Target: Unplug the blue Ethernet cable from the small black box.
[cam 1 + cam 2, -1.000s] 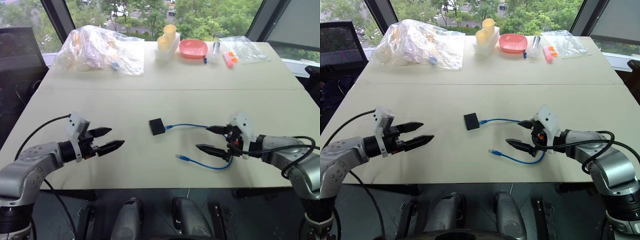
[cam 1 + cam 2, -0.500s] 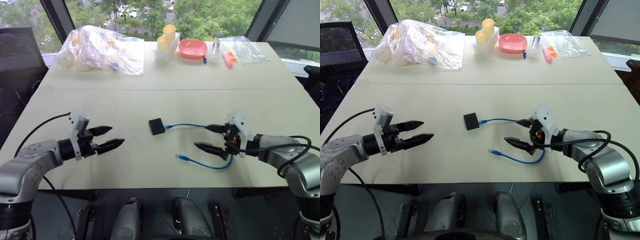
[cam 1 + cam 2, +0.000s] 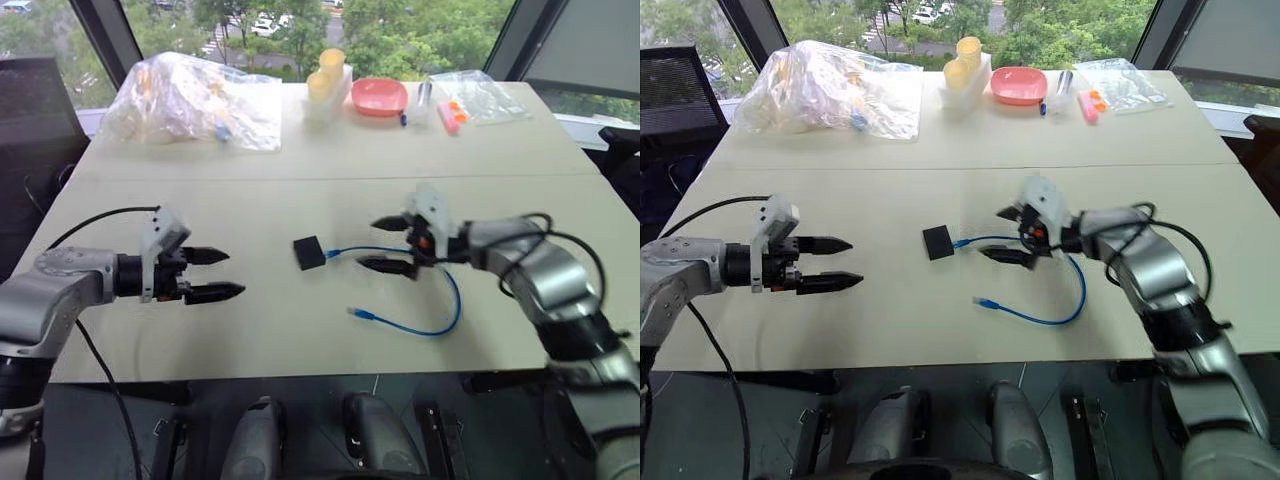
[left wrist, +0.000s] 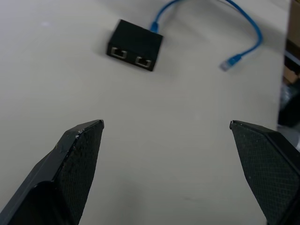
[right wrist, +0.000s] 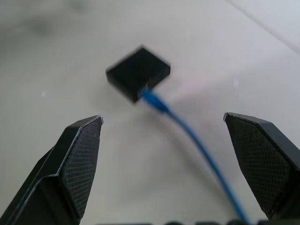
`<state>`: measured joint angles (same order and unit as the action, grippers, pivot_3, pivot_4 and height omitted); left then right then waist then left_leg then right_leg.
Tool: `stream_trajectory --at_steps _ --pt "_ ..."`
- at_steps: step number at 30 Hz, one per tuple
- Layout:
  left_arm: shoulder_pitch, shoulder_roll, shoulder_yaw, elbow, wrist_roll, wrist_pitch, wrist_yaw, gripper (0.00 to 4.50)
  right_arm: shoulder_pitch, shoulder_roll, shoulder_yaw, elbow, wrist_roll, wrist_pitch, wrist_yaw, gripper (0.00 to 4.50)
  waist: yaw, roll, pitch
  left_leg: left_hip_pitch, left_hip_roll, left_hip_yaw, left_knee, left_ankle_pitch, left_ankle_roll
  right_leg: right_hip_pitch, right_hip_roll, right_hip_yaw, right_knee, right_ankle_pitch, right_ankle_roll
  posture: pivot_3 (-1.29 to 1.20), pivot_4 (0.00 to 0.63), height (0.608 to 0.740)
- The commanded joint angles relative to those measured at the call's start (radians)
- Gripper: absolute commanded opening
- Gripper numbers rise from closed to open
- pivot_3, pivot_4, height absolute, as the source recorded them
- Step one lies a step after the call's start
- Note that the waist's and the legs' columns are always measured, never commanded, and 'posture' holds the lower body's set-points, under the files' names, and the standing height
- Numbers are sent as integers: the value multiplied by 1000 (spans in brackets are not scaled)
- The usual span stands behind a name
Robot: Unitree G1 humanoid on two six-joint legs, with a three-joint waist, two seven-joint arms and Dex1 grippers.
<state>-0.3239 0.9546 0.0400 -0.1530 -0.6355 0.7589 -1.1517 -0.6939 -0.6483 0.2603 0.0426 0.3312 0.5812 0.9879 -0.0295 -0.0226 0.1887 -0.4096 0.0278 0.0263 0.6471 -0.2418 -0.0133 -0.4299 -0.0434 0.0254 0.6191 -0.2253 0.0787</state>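
The small black box (image 3: 309,252) sits mid-counter, the blue Ethernet cable (image 3: 440,300) plugged in. Both claws are wide open, empty. The right claw (image 3: 388,244) should pinch the plug; the left claw (image 3: 221,275) should hold the box.

A pale beige surface (image 3: 300,150) is carrying a row of clutter along its far edge; a straight seam is running across it from side to side. At the far left, a crumpled clear plastic bag (image 3: 185,100) is lying with assorted pale items inside. Just right of it, a white holder (image 3: 330,95) is standing with yellow cups (image 3: 326,75) rising from it. A pink dish (image 3: 379,96) is sitting beside the holder. Further right, a second clear bag (image 3: 480,95) is lying flat, with a small pink and orange item (image 3: 452,115) near its edge. Beyond the windows, green trees (image 3: 420,30) are showing.
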Motion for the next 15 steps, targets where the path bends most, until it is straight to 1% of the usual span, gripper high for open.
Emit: stream_trajectory --at_steps 1,4,8,11,13,15 --pt "-24 13 -14 4 12 -21 -50 4481 -115 74 89 243 -118 -152 72 4364 -1 0 0 -1 0 0 0 0 0 -1 0 0 0 0 0 0 150 740" --pt "-22 -3 10 2 15 -25 -27 4481 -214 150 149 468 -195 -270 147 4364 3 0 0 -3 -1 0 -1 0 0 -3 0 -1 1 0 1 0 150 740" --pt "-1 -15 54 -16 -12 0 1 4481 -296 205 208 697 -294 -410 243 4364 7 0 0 -10 -1 1 2 0 0 -10 0 0 5 2 5 0 150 740" --pt "50 -2 119 -68 -52 37 19 4481 -364 257 250 917 -393 -543 252 4364 3 0 0 -10 -2 1 4 0 0 -12 -1 0 10 2 5 0 150 740" --pt "72 -5 138 -90 -46 40 47 4500 -387 277 244 1000 -412 -591 293 3799 -1 -1 0 -6 -1 1 4 0 0 -9 -1 0 11 2 4 0 150 740" --pt "91 -9 148 -109 -44 42 63 4500 -401 289 235 1049 -430 -629 307 3074 -2 -1 0 2 -1 0 3 0 0 -1 -1 0 10 0 1 0 150 740"
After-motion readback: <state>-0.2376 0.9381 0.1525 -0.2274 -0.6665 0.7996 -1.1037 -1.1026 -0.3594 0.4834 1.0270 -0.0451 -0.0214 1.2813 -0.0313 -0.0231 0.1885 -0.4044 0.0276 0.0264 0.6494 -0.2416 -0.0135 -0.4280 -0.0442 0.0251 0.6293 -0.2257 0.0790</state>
